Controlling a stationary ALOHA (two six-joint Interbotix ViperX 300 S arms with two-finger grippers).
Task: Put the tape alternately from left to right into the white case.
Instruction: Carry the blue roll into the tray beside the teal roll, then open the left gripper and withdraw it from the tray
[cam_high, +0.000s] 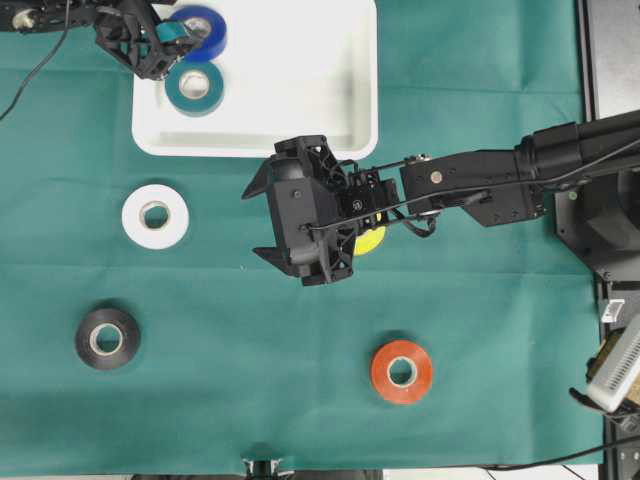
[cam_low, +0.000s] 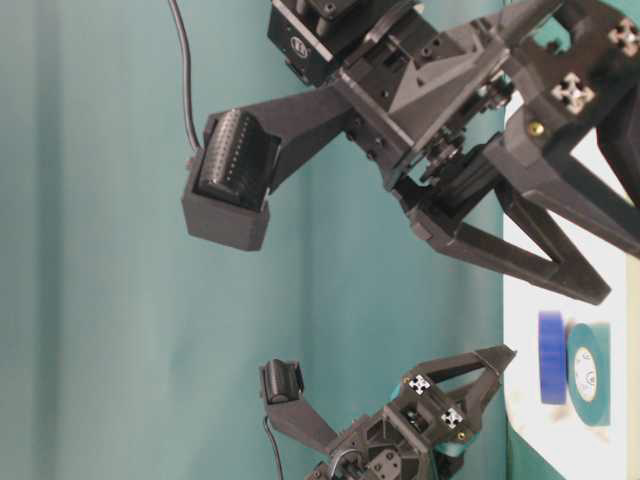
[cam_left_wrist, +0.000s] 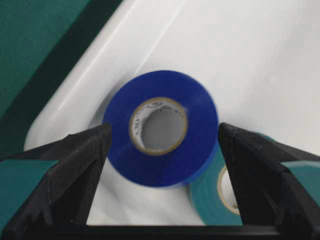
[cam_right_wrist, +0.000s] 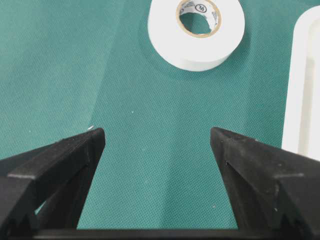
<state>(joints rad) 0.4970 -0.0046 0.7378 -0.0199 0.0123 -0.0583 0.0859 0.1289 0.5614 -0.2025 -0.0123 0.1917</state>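
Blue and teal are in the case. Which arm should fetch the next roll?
Probably the right: its open gripper hangs over the cloth beside the yellow roll, while the left gripper is over the white case.

A green cloth (cam_high: 250, 330) covers everything I work over, lying flat. At ten o'clock a thin black cable (cam_high: 35, 70) trails across it to the edge. Off the cloth at four o'clock I see a pale ribbed block (cam_high: 615, 365), and at two o'clock dark metal framing (cam_high: 610, 50).
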